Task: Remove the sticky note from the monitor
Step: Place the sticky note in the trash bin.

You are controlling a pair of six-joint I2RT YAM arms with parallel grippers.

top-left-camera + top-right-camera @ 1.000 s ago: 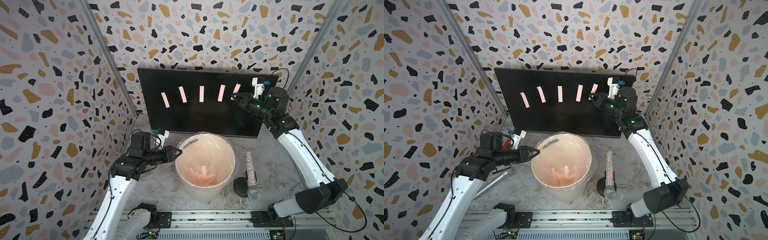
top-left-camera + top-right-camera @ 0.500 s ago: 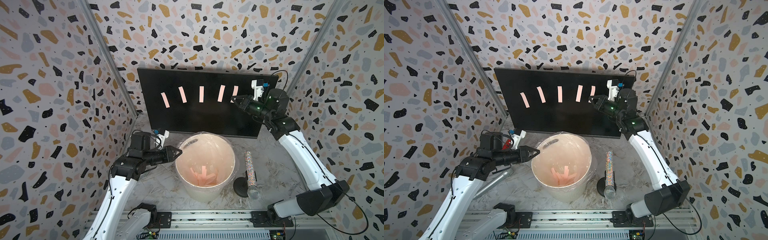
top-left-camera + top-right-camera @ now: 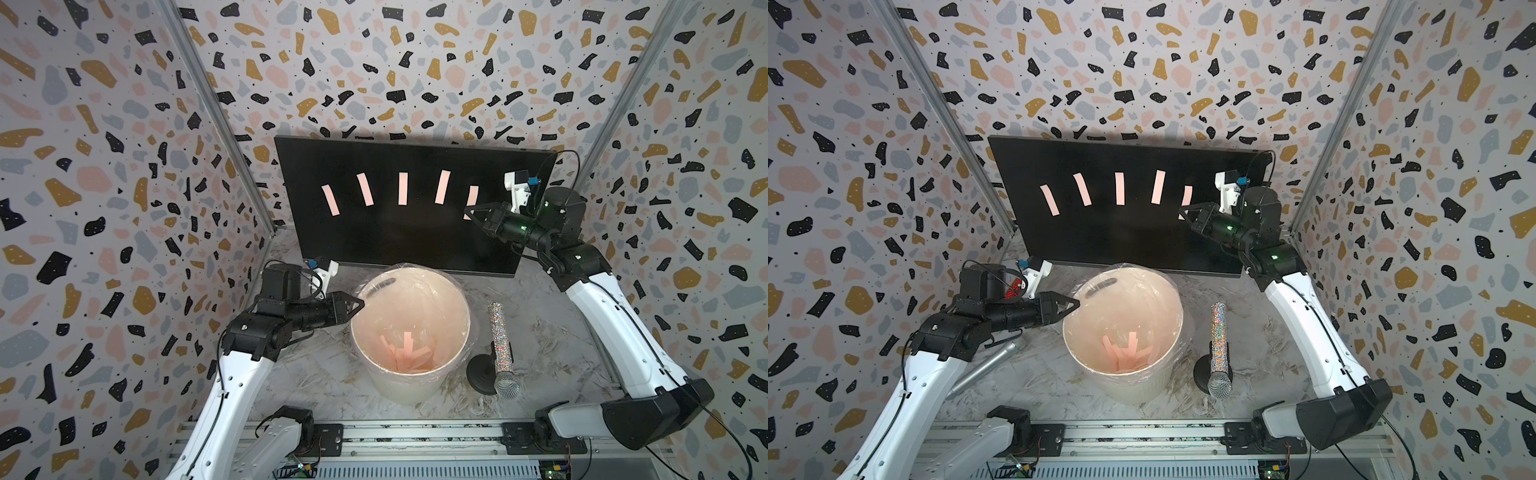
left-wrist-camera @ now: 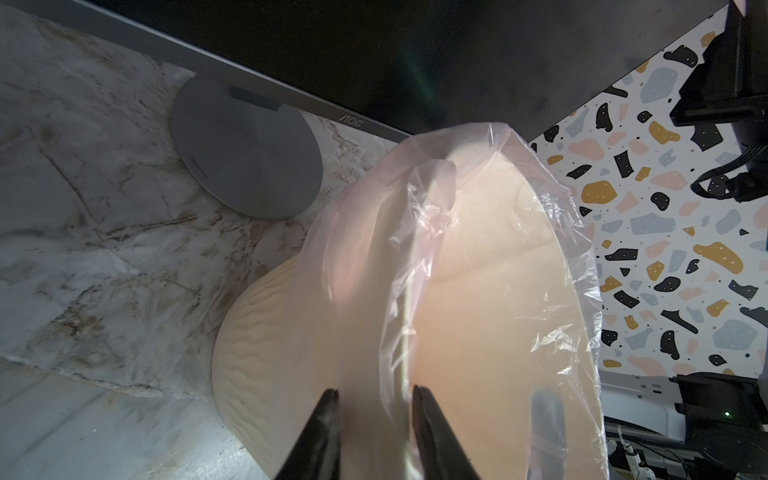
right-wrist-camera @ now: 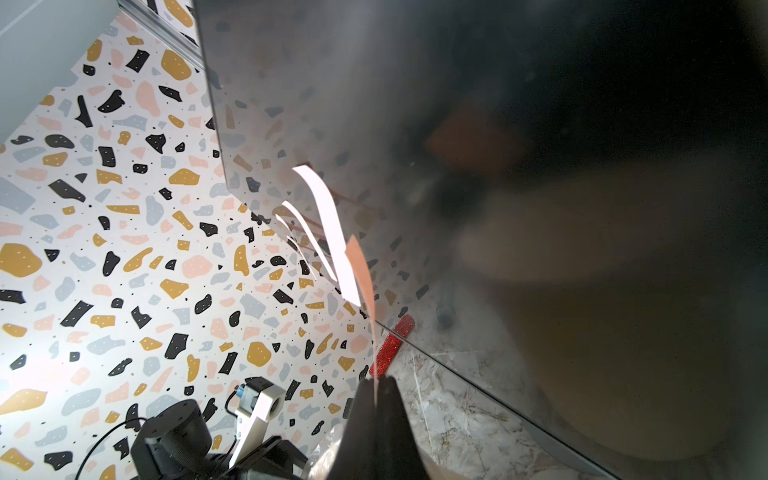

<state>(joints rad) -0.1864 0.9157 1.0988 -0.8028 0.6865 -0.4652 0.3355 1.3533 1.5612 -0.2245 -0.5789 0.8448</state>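
My right tool is pinched shut on the lower end of the sticky note. This is the rightmost of five pink strips on the monitor, right of centre in both top views. The right wrist view shows the strip running up from my fingertips along the glass, and I cannot tell whether its upper end is stuck or already free. My hold is only on the very edge, so a quick pull could slide the paper out of the pads. If the glue grips, a pull across the strip could tear it. Dragging outward rather than peeling along the glass could rock the monitor on its stand, and swinging left could brush the neighbouring strip. My left tool sits at the left rim of the white bucket, low in the frame. Its jaws are apart astride the rim and the clear liner, not visibly squeezing. A nudge there could shift the bucket on the counter before the drop.
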